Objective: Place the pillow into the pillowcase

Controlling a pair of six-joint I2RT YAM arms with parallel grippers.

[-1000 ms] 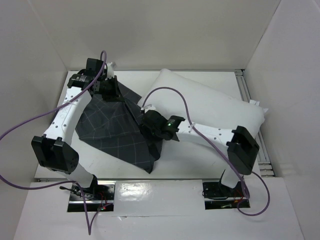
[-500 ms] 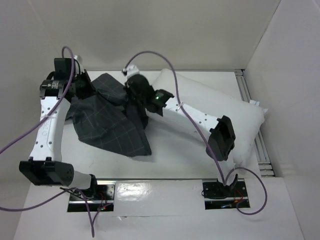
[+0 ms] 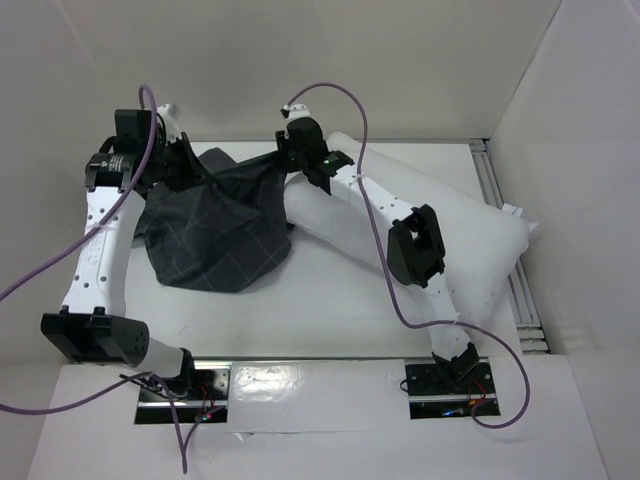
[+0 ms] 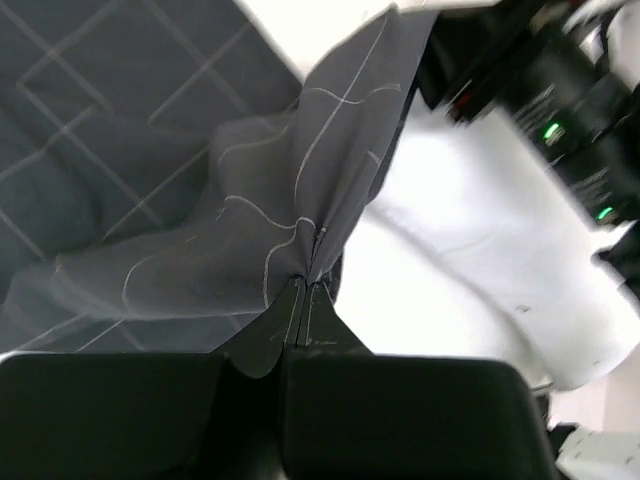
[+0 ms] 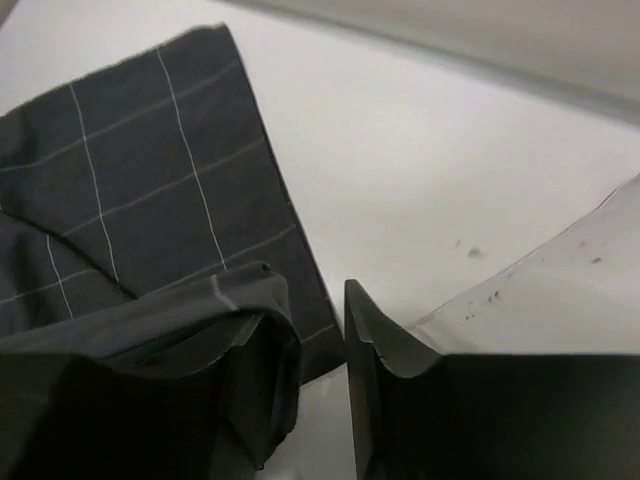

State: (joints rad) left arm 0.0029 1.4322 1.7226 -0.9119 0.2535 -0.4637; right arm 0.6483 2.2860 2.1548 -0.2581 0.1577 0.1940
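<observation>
The dark grid-lined pillowcase (image 3: 215,225) lies bunched at the back left of the table, its top edge lifted. My left gripper (image 3: 193,168) is shut on a pinched fold of it, and the left wrist view shows the cloth (image 4: 200,200) fanning out from the closed fingertips (image 4: 305,290). The white pillow (image 3: 470,230) stretches from the back centre to the right; in the left wrist view it (image 4: 470,250) lies just beyond the fold. My right gripper (image 3: 285,152) is at the pillowcase's back right edge, beside the pillow's end. Its jaws (image 5: 310,300) stand apart, with pillowcase cloth (image 5: 130,170) draped over the left finger.
White walls close in the table on the back, left and right. A metal rail (image 3: 495,180) runs along the right edge. The right arm's elbow (image 3: 415,245) hangs over the pillow. Purple cables (image 3: 345,100) loop above both arms.
Both grippers have moved toward the back, lifting and gathering the pillowcase on the table's left. The right gripper travelled from the centre to the pillowcase's back edge, closed, and now stands apart.
</observation>
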